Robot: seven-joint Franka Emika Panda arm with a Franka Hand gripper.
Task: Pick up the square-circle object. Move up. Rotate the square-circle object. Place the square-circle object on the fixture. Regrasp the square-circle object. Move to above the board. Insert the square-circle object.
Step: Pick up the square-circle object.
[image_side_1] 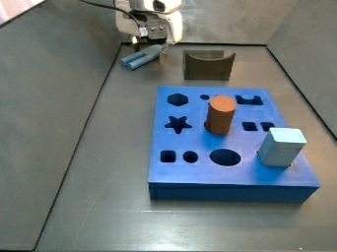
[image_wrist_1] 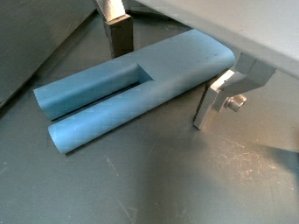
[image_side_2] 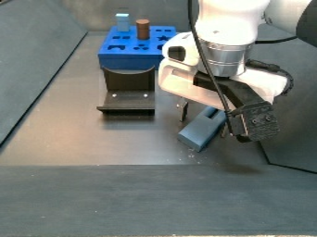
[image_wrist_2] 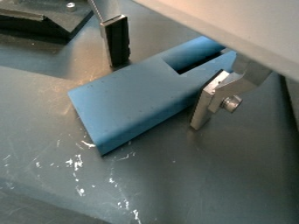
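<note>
The square-circle object (image_wrist_1: 128, 92) is a slim pale blue-grey peg with a slot at one end, lying flat on the dark floor; it also shows in a wrist view (image_wrist_2: 135, 101) and in both side views (image_side_1: 137, 58) (image_side_2: 201, 130). My gripper (image_wrist_1: 163, 74) is down over it, open, with one finger (image_wrist_1: 121, 37) on each side of the peg and small gaps showing. The gripper also shows in a side view (image_side_2: 213, 118). The fixture (image_side_1: 207, 65) stands between the peg and the blue board (image_side_1: 231, 188).
On the board stand an orange cylinder (image_side_1: 220, 115) and a stout pale cube (image_side_1: 281, 147). The fixture's base plate (image_wrist_2: 41, 22) lies close beside the gripper. Dark walls enclose the floor on both sides.
</note>
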